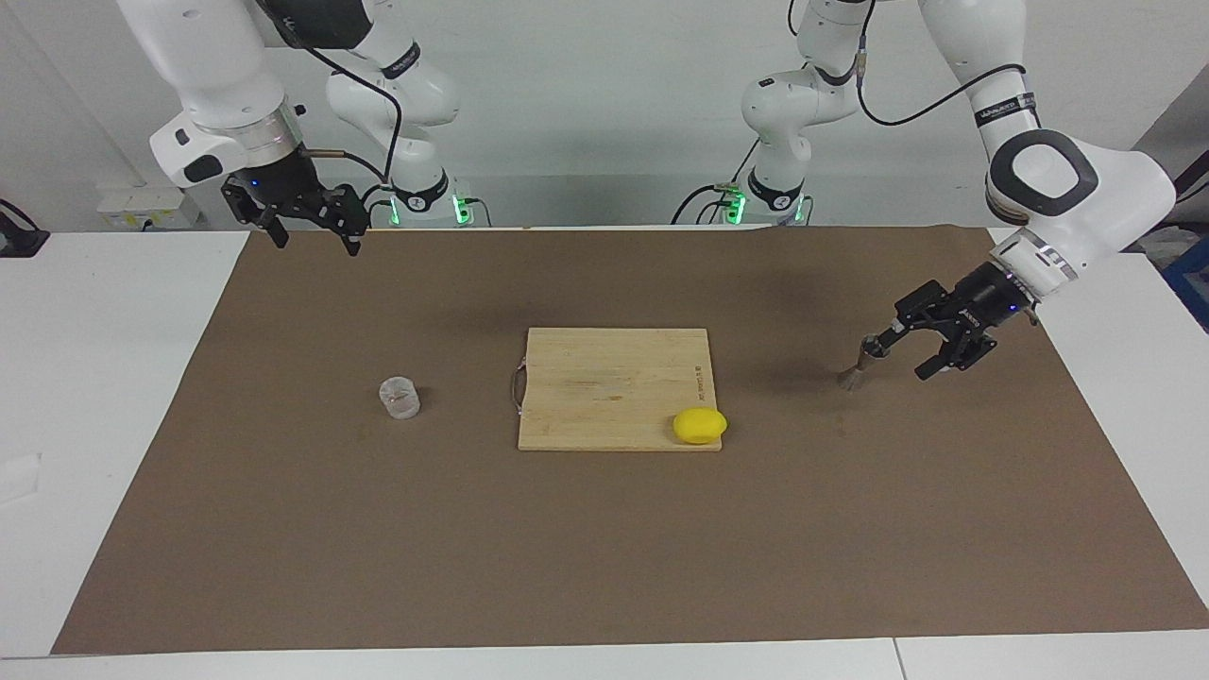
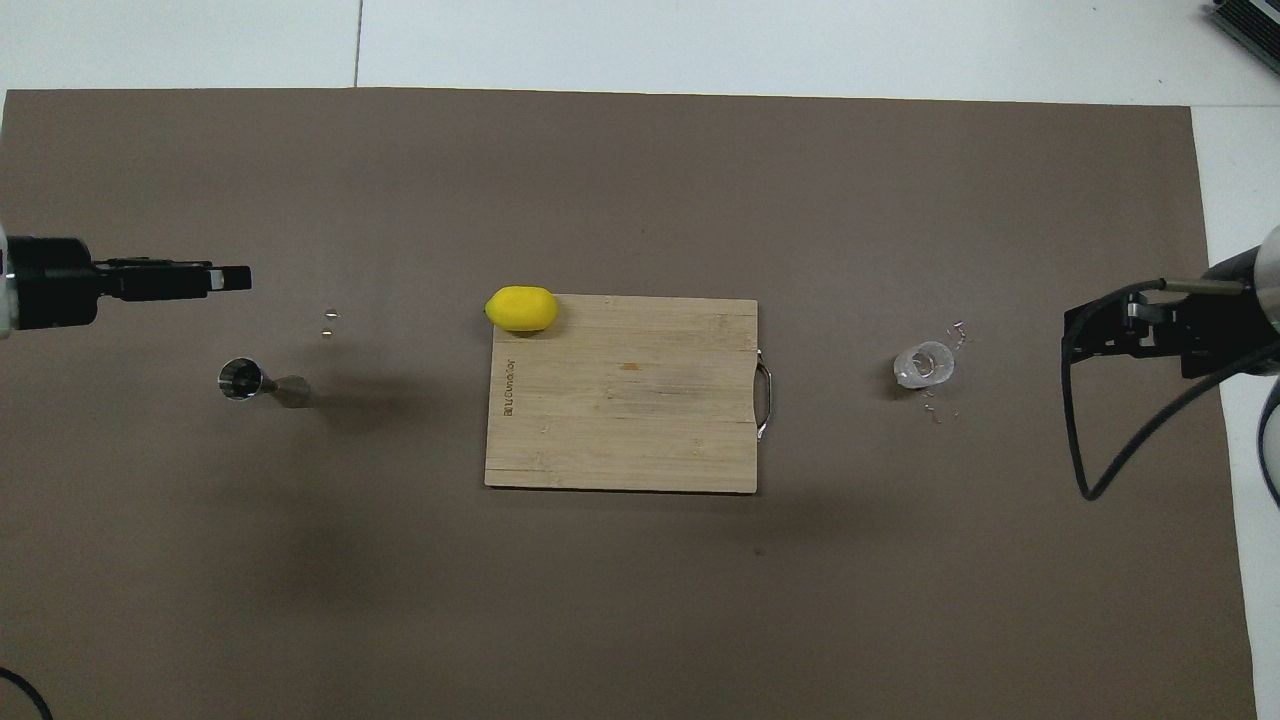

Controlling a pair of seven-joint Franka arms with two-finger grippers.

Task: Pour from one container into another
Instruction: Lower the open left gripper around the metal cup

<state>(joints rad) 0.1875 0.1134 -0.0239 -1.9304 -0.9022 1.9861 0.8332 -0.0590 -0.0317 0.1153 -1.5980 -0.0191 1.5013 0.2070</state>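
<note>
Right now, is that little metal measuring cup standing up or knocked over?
Standing up. The metal measuring cup rests on its wider bottom cone on the brown mat, open mouth upward, as the overhead view shows.

Yellow lemon (image 1: 700,425), tan wooden board (image 1: 604,378), brown mat (image 1: 604,548).

high facing view, steep overhead, shared table (image 1: 113,397)

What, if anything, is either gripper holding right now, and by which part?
Nothing is held. The left gripper is open beside the jigger, not gripping it. The right gripper is open in the air, away from the glass tumbler.
</note>
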